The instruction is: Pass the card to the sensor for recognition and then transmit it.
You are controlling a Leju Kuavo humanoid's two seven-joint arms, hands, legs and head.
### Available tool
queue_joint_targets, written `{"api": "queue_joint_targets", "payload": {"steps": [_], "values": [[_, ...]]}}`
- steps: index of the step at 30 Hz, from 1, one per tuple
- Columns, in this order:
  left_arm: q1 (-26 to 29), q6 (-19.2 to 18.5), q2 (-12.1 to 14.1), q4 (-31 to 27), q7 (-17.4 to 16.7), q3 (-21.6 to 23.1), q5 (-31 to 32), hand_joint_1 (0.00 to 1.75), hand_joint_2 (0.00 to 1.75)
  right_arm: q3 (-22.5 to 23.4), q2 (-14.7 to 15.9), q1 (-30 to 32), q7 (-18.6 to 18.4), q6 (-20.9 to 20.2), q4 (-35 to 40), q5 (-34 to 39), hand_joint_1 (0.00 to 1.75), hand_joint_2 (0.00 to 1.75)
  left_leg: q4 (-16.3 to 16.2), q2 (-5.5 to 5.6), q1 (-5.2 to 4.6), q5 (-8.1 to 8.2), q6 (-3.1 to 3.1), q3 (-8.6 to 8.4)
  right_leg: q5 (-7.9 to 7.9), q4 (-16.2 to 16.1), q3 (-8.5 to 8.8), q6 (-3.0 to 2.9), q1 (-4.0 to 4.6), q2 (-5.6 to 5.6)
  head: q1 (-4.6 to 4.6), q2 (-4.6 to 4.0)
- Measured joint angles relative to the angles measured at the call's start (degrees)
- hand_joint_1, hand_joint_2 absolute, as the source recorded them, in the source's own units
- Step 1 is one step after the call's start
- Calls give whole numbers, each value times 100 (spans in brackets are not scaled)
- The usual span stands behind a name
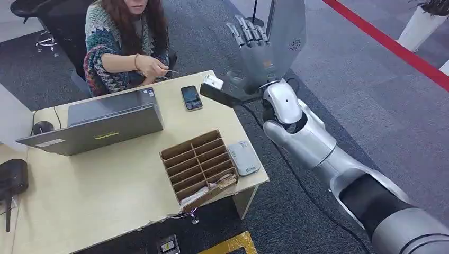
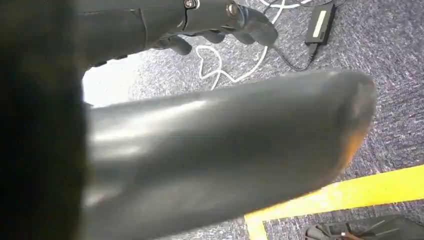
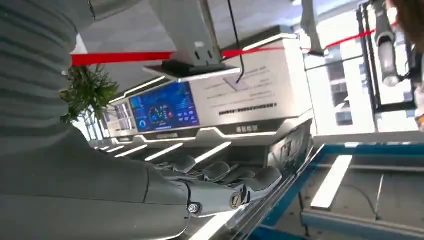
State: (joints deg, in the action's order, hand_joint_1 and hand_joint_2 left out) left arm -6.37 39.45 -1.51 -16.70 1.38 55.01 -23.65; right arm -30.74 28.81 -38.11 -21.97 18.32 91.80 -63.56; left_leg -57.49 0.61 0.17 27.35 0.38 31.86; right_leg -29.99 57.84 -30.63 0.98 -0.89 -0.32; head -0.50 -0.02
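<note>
Right robot hand [image 1: 254, 53] raised — fingers apart.

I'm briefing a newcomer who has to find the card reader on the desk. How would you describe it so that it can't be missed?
Start at the pale wooden desk and find the brown slotted card box near its front right corner. The card reader is the flat light-grey rounded pad lying right beside that box, at the desk's right edge. Unlike the black phone farther back, it is pale and has no dark screen.
</note>
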Motion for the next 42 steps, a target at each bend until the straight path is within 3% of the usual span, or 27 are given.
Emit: {"api": "queue_joint_targets", "payload": {"steps": [14,37,38,39,41,42], "values": [[3,-44,50,-13,-42,96,-116,0,0,-730,-96,-38,-48,149,-653,337,0,175,0,-1,0,0,0,6,0,0,-8,0,0,2,0,0],[-4,-116,99,-13,-44,188,-216,0,0,-1007,-315,-129,-48,240,-1182,531,0,175,0,-4,0,0,0,6,0,0,-10,0,0,4,0,0],[-6,-118,98,-13,-44,190,-216,0,0,-1009,-319,-131,-48,243,-1195,533,30,175,0,-4,0,0,0,6,0,0,-11,0,0,3,0,0],[-7,-120,101,-13,-44,195,-216,0,0,-1014,-323,-135,-50,245,-1206,535,138,175,-1,-4,0,0,0,6,0,0,-11,0,0,4,0,0],[-15,-131,101,-13,-46,232,-214,0,0,-1016,-330,-143,-50,243,-1239,538,175,175,0,-4,0,0,0,6,0,0,-11,0,0,3,0,2],[-21,-138,101,-13,-52,236,-214,0,0,-1018,-334,-149,-50,241,-1257,544,175,175,-1,-4,0,0,0,7,0,0,-11,0,0,3,0,2]]}}
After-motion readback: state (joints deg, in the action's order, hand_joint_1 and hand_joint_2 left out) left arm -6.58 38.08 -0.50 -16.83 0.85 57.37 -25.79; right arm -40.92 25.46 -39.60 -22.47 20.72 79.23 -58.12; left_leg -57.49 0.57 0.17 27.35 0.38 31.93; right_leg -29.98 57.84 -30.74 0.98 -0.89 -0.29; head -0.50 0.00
